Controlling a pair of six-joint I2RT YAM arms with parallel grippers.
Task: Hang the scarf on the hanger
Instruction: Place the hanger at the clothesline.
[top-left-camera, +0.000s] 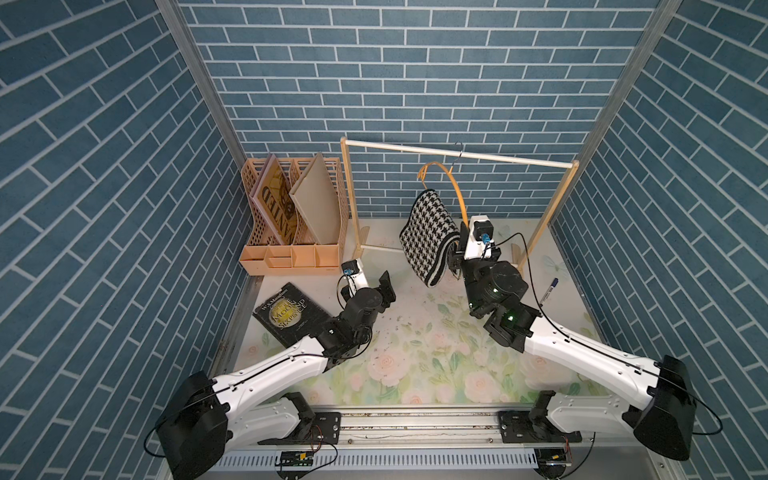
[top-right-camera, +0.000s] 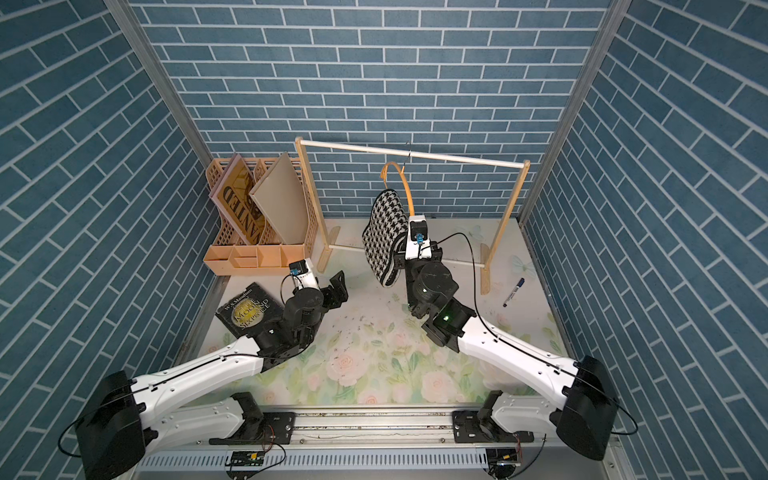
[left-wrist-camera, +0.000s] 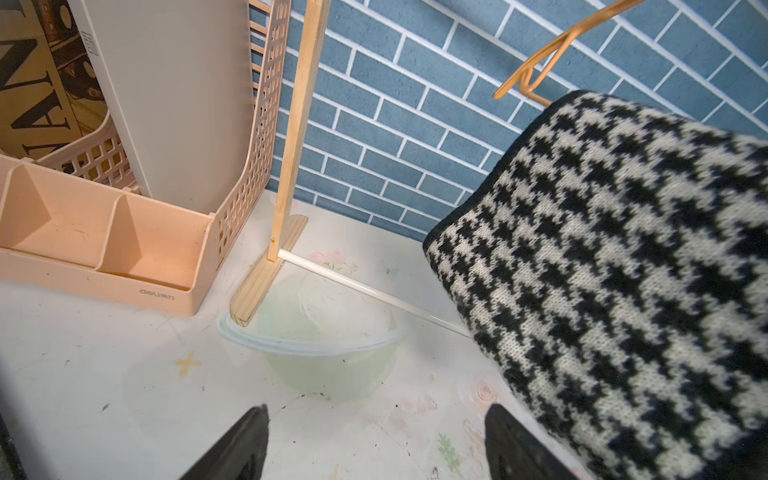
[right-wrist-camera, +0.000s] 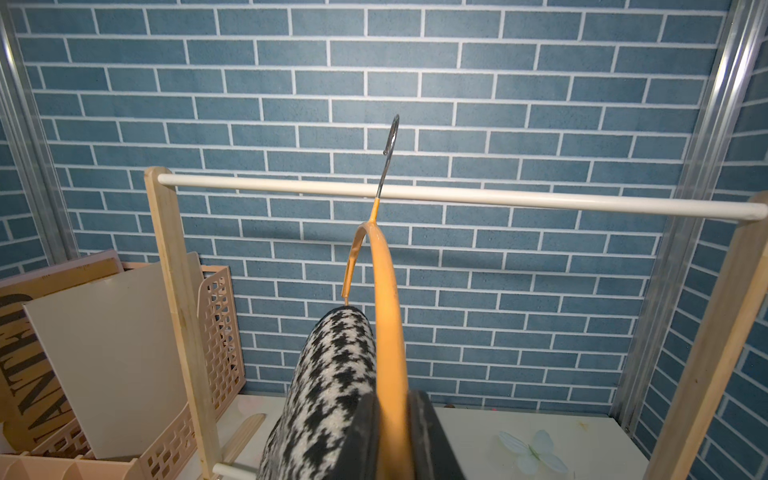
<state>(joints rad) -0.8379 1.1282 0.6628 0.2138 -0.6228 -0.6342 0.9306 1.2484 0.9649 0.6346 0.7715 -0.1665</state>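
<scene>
Right jaws around hanger (right-wrist-camera: 388, 311), scarf (right-wrist-camera: 332, 374) alongside

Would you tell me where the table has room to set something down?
The widest patch is the table's middle, between the left arm and right arm. A smaller one lies between that arm and the pen. The organizer and scarf crowd the back, the book the left.

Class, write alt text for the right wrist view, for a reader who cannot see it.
The right gripper is shut on the hanger, which curves up to the rail. The scarf hangs folded over the hanger, before a blue brick wall.
</scene>
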